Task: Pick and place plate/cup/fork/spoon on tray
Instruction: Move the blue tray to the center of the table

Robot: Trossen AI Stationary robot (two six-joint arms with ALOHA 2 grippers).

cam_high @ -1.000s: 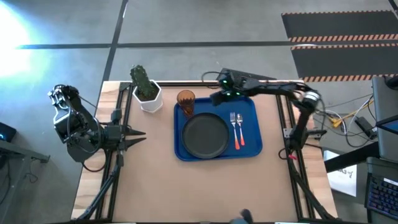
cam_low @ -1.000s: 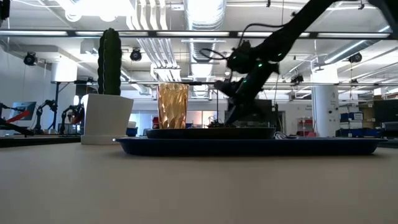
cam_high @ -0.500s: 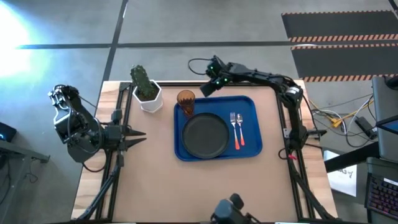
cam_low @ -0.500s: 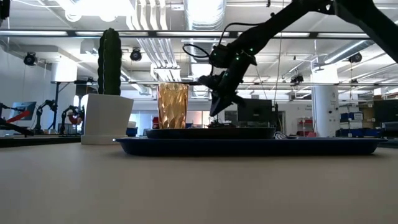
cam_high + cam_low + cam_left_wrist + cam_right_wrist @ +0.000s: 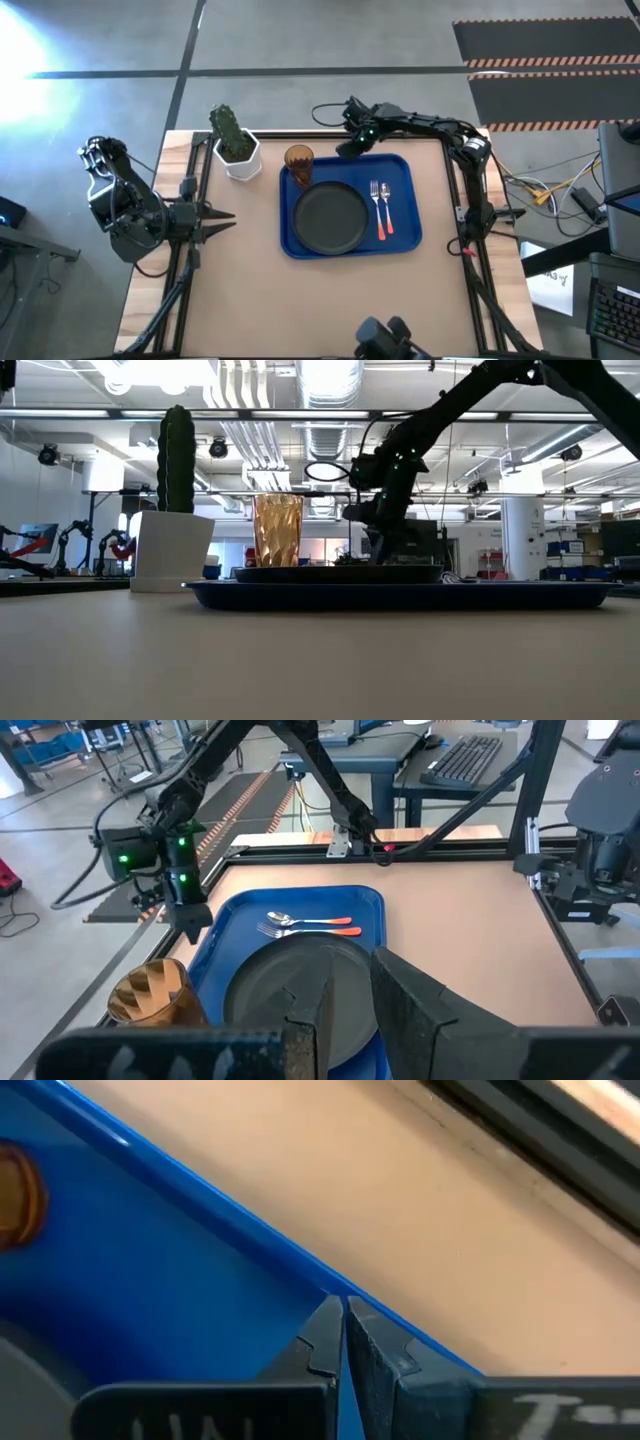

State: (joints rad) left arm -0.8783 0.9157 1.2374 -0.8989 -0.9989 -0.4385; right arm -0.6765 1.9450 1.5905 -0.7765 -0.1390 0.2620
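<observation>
Fingers (image 5: 322, 1342) of the right gripper (image 5: 343, 150) pressed together, holding nothing — arm reaches over the far rim of the large blue rectangular plastic tray (image 5: 405, 236), near the amber tumbler cup (image 5: 298, 159). Left gripper (image 5: 345, 995) parked at the table's left edge, fingers narrowly apart, empty. Round dark plate (image 5: 329, 218), orange-handled fork (image 5: 378, 208) and spoon (image 5: 387, 206) lie on the tray. No readable writing.

Right gripper (image 5: 347, 150): shifted since half a second ago from beyond the tray's (image 5: 400, 240) far rim, close to the cup (image 5: 299, 160), back over that rim, farther from the cup; a second ago it hung similarly placed.
</observation>
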